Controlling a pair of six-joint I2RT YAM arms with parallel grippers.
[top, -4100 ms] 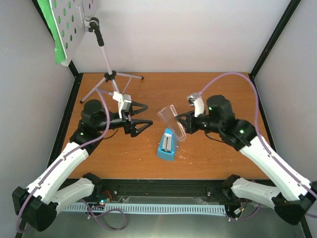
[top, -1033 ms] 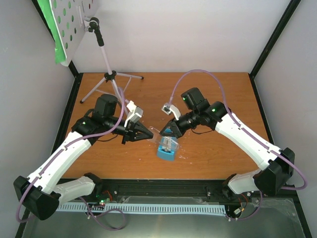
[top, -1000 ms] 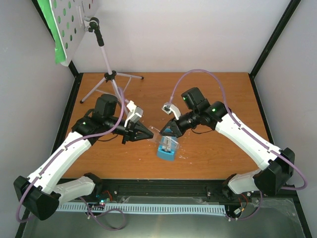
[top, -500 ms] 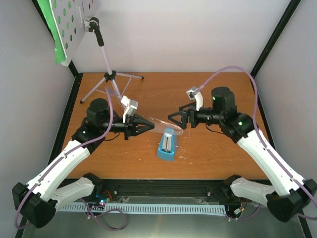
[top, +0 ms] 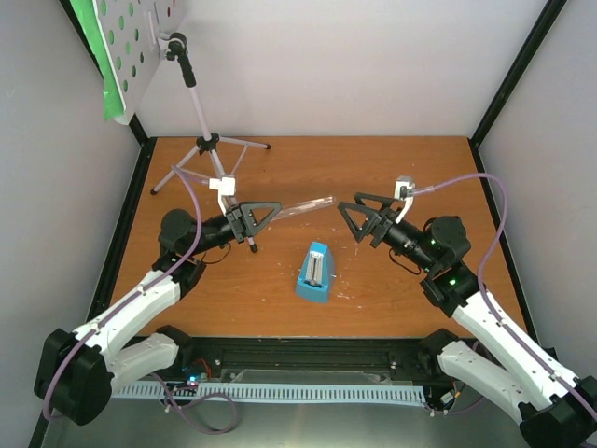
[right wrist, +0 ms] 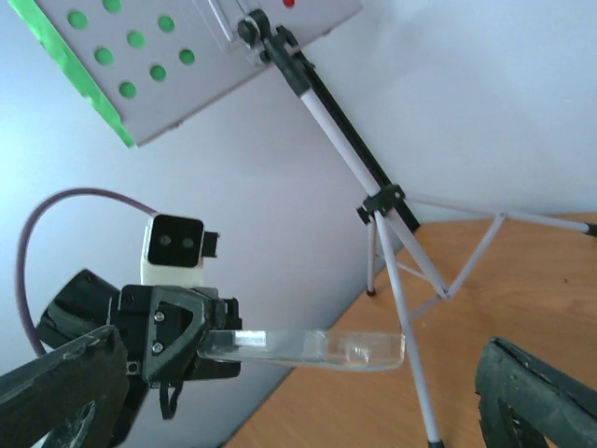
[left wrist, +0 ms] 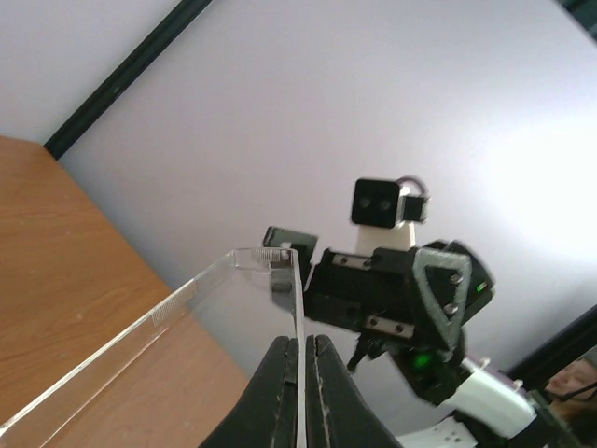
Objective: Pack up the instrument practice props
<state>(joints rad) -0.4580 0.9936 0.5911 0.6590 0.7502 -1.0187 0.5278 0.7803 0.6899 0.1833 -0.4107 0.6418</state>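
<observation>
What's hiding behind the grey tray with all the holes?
A green page pokes past the tray edge and shows through its holes. One hole shows red. The tray covers the rest.

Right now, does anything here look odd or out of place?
Yes: the left pincer is shut on a clear plastic piece, holding it in the air so it juts toward the open right pincer. The metronome stands on the table. Nothing looks spilled or broken.
</observation>
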